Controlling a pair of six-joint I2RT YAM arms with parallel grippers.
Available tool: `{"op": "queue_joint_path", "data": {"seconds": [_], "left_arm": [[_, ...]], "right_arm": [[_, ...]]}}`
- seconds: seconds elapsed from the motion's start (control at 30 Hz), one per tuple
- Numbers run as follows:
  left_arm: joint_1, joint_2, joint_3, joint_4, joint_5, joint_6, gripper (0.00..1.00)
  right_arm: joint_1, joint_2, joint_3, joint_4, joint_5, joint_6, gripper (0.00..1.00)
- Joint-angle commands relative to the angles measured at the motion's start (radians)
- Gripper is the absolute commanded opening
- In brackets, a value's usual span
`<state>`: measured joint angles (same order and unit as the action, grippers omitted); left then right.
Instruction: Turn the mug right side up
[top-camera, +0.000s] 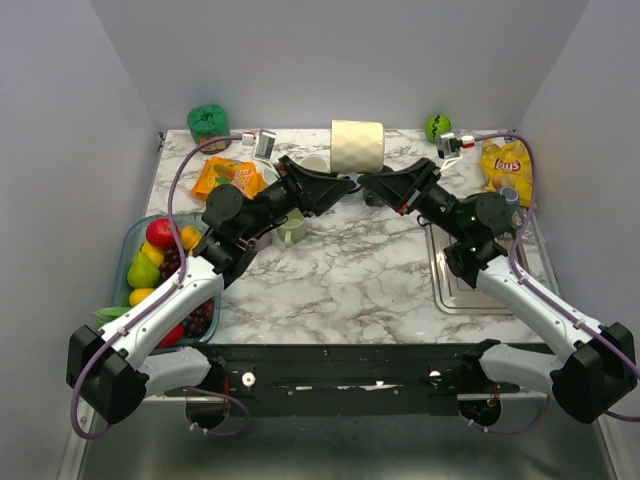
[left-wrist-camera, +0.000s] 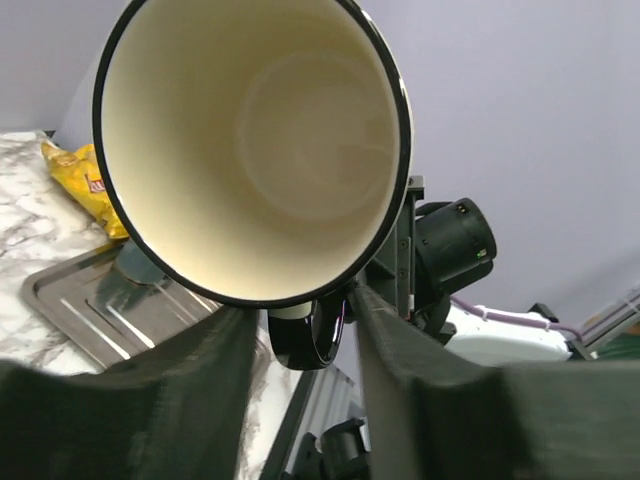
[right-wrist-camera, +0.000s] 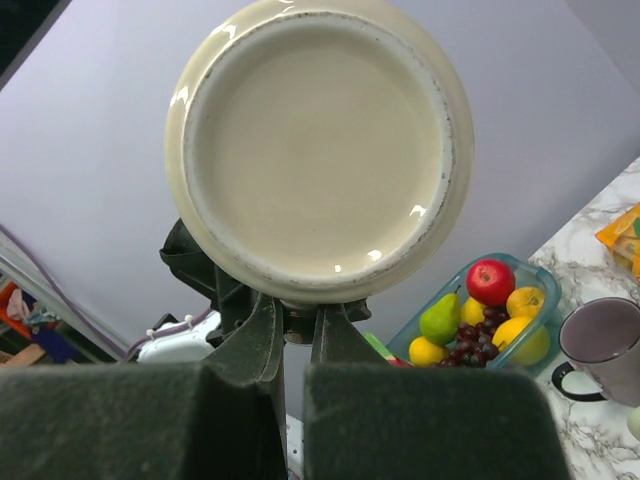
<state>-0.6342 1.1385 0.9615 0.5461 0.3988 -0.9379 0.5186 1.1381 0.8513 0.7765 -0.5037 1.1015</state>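
Observation:
A cream mug (top-camera: 357, 147) hangs on its side in the air above the back middle of the table, between both grippers. In the left wrist view its open mouth (left-wrist-camera: 260, 140) faces the camera. Its black handle (left-wrist-camera: 305, 340) sits below, with my left gripper (left-wrist-camera: 305, 320) closing on it from both sides. The right wrist view shows the mug's flat bottom (right-wrist-camera: 320, 150). My right gripper (right-wrist-camera: 297, 320) is shut on the handle just under that bottom. From above, the left gripper (top-camera: 343, 186) and right gripper (top-camera: 370, 187) meet tip to tip under the mug.
A blue fruit container (top-camera: 133, 236) stands at the left edge and a metal tray (top-camera: 450, 292) at the right. A small pale mug (top-camera: 292, 230) rests by the left arm. An orange bag (top-camera: 225, 178), a yellow chips bag (top-camera: 507, 160), a green ball (top-camera: 437, 126) and a green cloth (top-camera: 208, 120) lie along the back.

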Motion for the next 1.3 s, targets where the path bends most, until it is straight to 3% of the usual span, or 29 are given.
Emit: {"op": "queue_joint_path", "data": {"seconds": [0.0, 0.3, 0.4, 0.43, 0.6, 0.63, 0.7, 0.73, 0.9, 0.93, 1.0, 1.17, 1.27], "left_arm": [[0.005, 0.0, 0.022, 0.083, 0.023, -0.038, 0.42], [0.007, 0.027, 0.029, 0.124, 0.018, -0.087, 0.33], [0.007, 0.036, 0.034, 0.137, 0.029, -0.088, 0.15], [0.007, 0.037, 0.034, 0.135, 0.031, -0.087, 0.02], [0.011, 0.023, 0.046, 0.025, -0.003, -0.029, 0.0], [0.011, 0.021, 0.048, -0.003, -0.027, 0.008, 0.0], [0.011, 0.011, 0.057, -0.096, -0.054, 0.049, 0.0], [0.01, 0.006, 0.06, -0.13, -0.089, 0.095, 0.0], [0.011, -0.02, 0.085, -0.391, -0.234, 0.255, 0.0], [0.011, -0.022, 0.086, -0.426, -0.257, 0.284, 0.0], [0.011, -0.016, 0.071, -0.494, -0.322, 0.341, 0.0], [-0.005, 0.049, 0.003, -0.52, -0.365, 0.361, 0.0], [-0.039, 0.102, -0.021, -0.517, -0.437, 0.37, 0.0]], "right_arm": [[0.012, -0.017, -0.005, 0.139, -0.025, 0.024, 0.01], [0.046, -0.018, -0.026, 0.096, -0.052, -0.048, 0.01], [0.054, -0.021, -0.026, 0.046, -0.049, -0.084, 0.01], [0.055, -0.024, -0.027, 0.027, -0.044, -0.097, 0.01], [0.055, -0.054, -0.021, -0.181, 0.022, -0.189, 0.01], [0.055, -0.066, -0.015, -0.222, 0.045, -0.219, 0.14], [0.055, -0.083, -0.015, -0.345, 0.14, -0.247, 0.29], [0.055, -0.098, -0.017, -0.386, 0.175, -0.264, 0.5], [0.054, -0.146, -0.027, -0.63, 0.425, -0.325, 0.75], [0.054, -0.152, -0.028, -0.666, 0.459, -0.336, 0.87], [0.054, -0.169, -0.023, -0.764, 0.571, -0.344, 0.97], [0.054, -0.164, 0.017, -1.005, 0.808, -0.353, 1.0], [0.054, -0.141, 0.049, -1.088, 0.876, -0.354, 1.0]]}}
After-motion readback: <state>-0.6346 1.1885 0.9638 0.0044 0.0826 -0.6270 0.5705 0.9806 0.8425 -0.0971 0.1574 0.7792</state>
